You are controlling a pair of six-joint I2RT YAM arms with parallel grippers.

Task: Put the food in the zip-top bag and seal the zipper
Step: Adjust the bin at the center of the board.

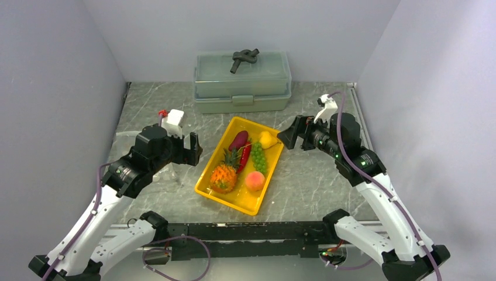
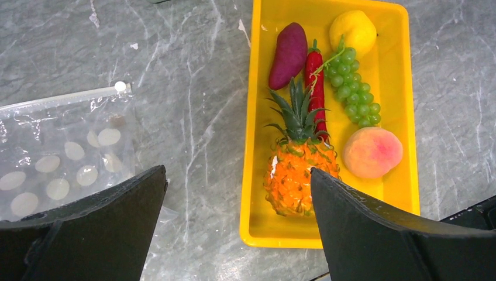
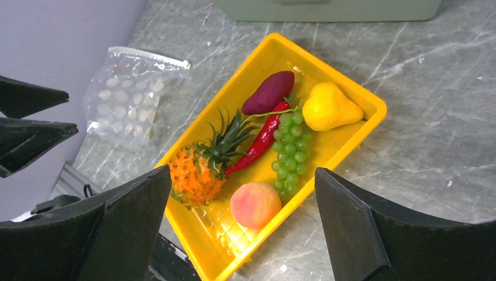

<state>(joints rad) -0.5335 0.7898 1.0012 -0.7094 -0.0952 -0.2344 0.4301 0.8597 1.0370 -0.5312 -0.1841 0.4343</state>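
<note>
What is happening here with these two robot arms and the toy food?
Nothing is being handled yet. The left gripper and the right gripper both hover open and empty, one on each side of the yellow tray. In the tray lie the pineapple, eggplant, chili, grapes, pear and peach. The zip-top bag lies flat on the table, left of the tray, with none of them in it. Packing has not begun.
</note>
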